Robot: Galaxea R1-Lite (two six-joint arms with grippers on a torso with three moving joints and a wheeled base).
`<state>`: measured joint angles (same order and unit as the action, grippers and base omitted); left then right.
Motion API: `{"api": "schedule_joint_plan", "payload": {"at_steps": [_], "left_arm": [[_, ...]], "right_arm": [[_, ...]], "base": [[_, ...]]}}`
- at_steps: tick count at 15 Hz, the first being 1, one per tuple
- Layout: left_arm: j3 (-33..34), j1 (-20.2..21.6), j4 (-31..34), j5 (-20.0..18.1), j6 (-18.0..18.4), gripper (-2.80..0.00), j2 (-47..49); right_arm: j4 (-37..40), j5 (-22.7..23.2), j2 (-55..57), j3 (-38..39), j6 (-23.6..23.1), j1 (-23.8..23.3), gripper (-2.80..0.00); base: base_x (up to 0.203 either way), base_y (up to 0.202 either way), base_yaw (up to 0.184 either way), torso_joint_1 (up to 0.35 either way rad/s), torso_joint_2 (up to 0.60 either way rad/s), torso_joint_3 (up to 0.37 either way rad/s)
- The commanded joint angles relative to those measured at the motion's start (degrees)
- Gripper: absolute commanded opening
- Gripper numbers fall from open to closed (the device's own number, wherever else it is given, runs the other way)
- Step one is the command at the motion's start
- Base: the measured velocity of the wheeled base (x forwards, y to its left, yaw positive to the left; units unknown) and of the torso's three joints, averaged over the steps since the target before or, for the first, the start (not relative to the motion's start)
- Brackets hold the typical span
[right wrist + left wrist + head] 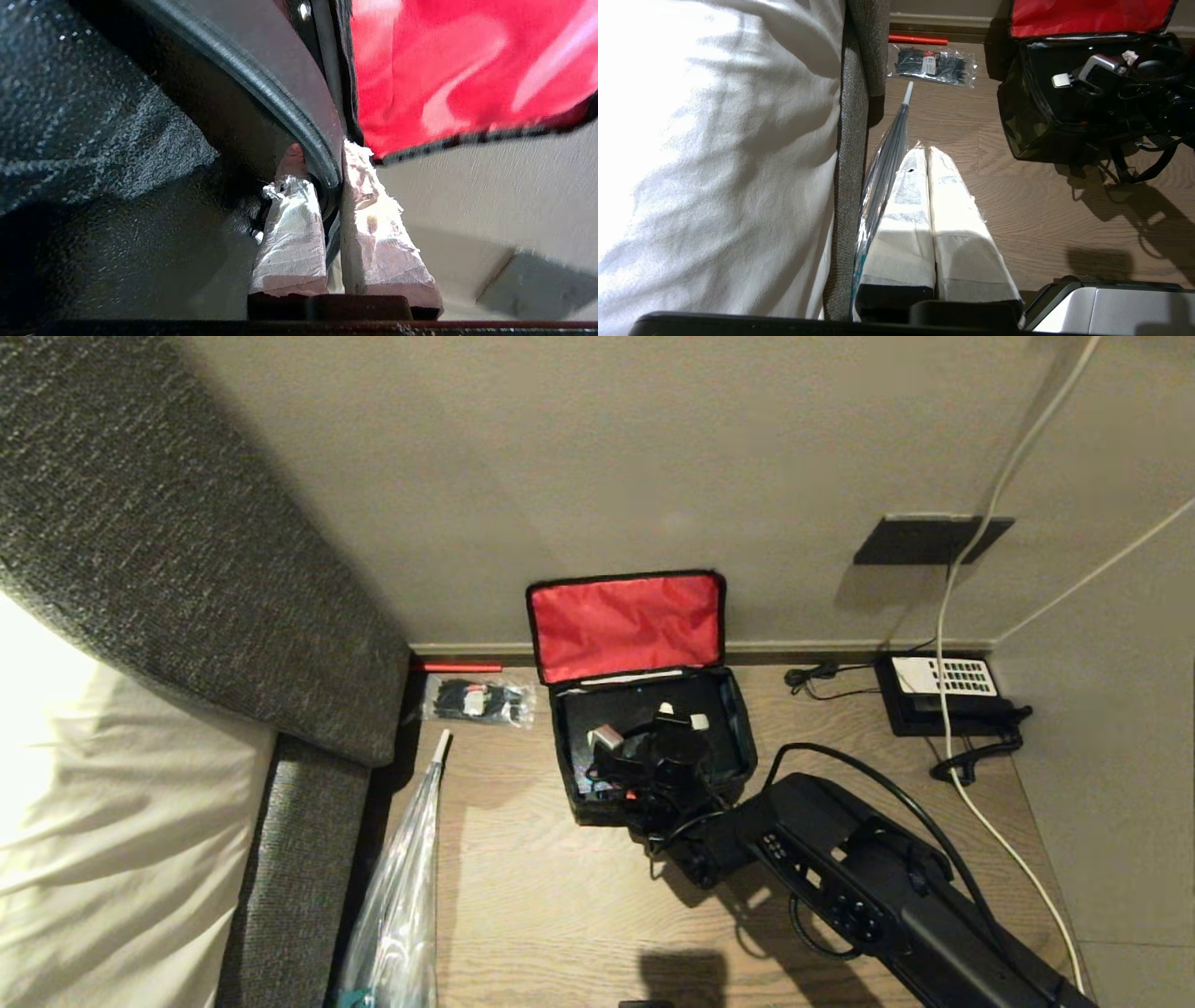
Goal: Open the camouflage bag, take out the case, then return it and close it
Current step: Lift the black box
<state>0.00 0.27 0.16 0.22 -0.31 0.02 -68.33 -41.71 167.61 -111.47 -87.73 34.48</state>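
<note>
Camouflage bag (653, 747) open on floor, red lid up, right hand (674, 717) clenched on case (117, 163) strap handle inside

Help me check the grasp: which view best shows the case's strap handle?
The right wrist view: the strap handle runs between the right gripper fingers, closed on it. The head view hides the handle behind the gripper inside the camouflage bag. The left wrist view shows both pale finger ends of the left gripper.
</note>
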Motion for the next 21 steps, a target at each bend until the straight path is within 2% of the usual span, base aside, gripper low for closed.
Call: {"api": "schedule_joint_plan", "payload": {"at_steps": [1,3,5,7,17,21], "left_arm": [[0.10,0.04,0.02,0.04,-0.04,-2.80,-0.10],[0.15,0.00,0.02,0.04,-0.04,-2.80,-0.02],[0.10,0.03,0.02,0.04,-0.04,-2.80,-0.11],[0.09,0.08,0.02,0.04,-0.04,-2.80,-0.10],[0.17,0.00,0.02,0.04,-0.04,-2.80,-0.11],[0.09,0.00,0.02,0.04,-0.04,-2.80,-0.11]], "right_arm": [[-1.25,-4.06,-0.86,0.46,1.37,0.63,-2.80],[-2.06,-12.50,-1.97,2.68,3.85,3.31,-2.80],[-2.33,-15.79,-4.55,4.31,5.31,6.32,-2.80],[-2.58,-16.18,-5.34,3.63,5.08,7.80,-2.80],[-2.76,-18.31,-13.74,6.18,5.64,9.27,-2.80],[-2.17,-18.26,-15.94,7.45,8.92,10.07,-2.80]], "base": [[0.000,0.000,0.000,0.000,0.00,0.000],[0.000,0.000,0.000,0.000,0.00,0.000],[0.000,0.000,0.000,0.000,0.00,0.000],[0.000,0.000,0.000,0.000,0.00,0.000],[0.000,0.000,0.000,0.000,0.00,0.000],[0.000,0.000,0.000,0.000,0.00,0.000]]}}
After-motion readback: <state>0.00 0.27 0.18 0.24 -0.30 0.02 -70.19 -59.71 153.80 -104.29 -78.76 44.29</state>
